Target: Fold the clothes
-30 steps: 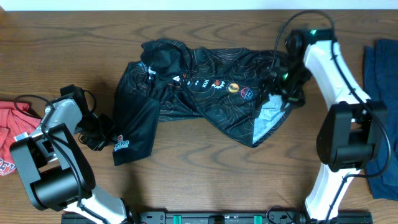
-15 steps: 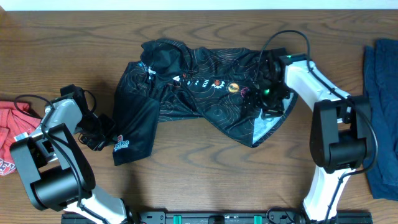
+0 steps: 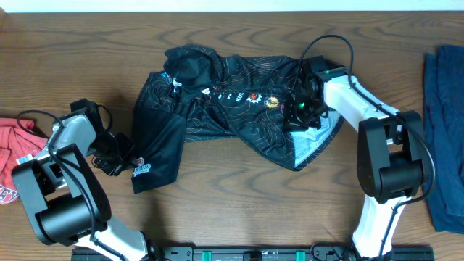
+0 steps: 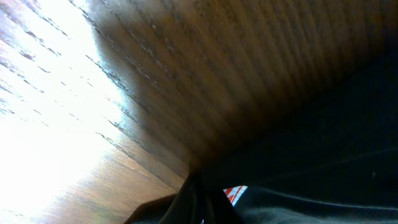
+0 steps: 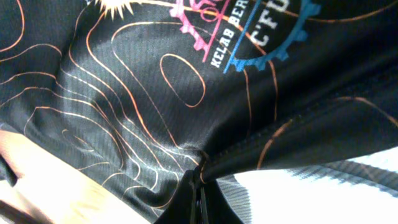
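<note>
Black jersey (image 3: 239, 123) pinched by right gripper (image 3: 293, 122), arm bent inward

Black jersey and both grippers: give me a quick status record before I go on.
black jersey: crumpled on the table, not yet folded
right gripper: shut on a fold at the jersey's right end, pale lining showing beside it
left gripper: shut at the jersey's left edge; grip on cloth unclear
red garment: far left, apart
navy garment: far right, apart
</note>
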You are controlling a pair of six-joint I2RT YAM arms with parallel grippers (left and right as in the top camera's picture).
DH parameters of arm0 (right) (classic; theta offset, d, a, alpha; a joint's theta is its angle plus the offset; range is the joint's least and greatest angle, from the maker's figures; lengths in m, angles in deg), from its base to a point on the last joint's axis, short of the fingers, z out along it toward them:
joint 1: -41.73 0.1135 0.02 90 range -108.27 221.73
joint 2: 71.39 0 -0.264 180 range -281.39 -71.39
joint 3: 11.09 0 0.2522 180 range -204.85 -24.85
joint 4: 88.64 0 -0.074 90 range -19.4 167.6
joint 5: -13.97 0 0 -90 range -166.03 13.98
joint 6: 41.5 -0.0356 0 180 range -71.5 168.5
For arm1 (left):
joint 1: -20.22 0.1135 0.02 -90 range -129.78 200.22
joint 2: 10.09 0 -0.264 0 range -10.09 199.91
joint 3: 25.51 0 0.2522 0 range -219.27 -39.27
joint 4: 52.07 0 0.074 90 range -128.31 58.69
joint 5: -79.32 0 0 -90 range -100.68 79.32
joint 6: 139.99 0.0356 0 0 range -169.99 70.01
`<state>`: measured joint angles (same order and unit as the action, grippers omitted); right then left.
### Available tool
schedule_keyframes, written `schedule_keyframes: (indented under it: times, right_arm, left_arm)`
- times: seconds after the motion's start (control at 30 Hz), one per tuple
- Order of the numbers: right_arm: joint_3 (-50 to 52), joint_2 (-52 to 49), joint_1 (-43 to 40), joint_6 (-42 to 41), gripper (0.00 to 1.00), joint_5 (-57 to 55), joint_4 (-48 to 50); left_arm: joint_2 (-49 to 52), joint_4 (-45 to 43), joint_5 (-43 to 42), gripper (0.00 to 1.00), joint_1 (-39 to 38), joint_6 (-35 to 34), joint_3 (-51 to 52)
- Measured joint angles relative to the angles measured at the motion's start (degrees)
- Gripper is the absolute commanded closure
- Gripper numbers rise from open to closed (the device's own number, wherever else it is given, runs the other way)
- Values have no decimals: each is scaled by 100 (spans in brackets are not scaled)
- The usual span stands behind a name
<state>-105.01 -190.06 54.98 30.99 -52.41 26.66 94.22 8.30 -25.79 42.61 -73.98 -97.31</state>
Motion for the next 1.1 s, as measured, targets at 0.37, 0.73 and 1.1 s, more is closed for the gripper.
schedule_keyframes:
  times: [0.37, 0.73, 1.1]
  right_arm:
    - [-839, 83, -876, -35, 99, -68, -149]
    - [-1493, 302, -1303, -114, 99, -116, 1279]
    - [-1499, 302, -1108, -129, 99, -107, 3386]
  left_arm:
    - [0, 4, -7, 94, 0, 0, 0]
    - [4, 7, -20, 94, 0, 0, 0]
    - [4, 20, -24, 94, 0, 0, 0]
